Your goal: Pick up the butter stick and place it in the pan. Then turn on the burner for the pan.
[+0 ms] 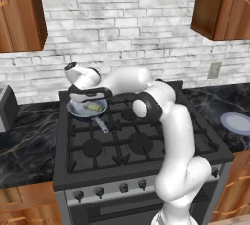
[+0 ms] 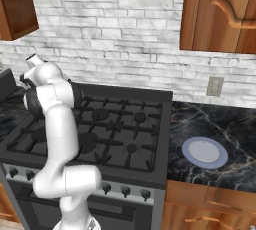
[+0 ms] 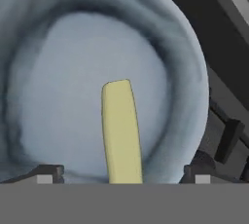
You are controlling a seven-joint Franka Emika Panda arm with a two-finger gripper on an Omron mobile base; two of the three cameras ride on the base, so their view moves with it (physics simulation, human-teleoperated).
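Note:
The pan (image 1: 79,111) sits on the stove's back-left burner, its short silver-grey handle (image 1: 101,125) pointing toward the front. The pale yellow butter stick (image 1: 93,106) lies inside it on the grey-blue bottom. My gripper (image 1: 91,100) hangs just above the pan, pointing down. In the hand view the butter stick (image 3: 120,130) lies flat in the pan (image 3: 68,72), and my gripper (image 3: 121,175) is open, with one fingertip (image 3: 46,173) far to each side of the butter and neither touching it.
The black gas stove (image 1: 146,163) has a row of knobs (image 1: 99,191) along its front. A pale plate (image 2: 204,152) lies on the dark counter to the right. A grey appliance (image 1: 6,107) stands on the left counter. Wooden cabinets hang above.

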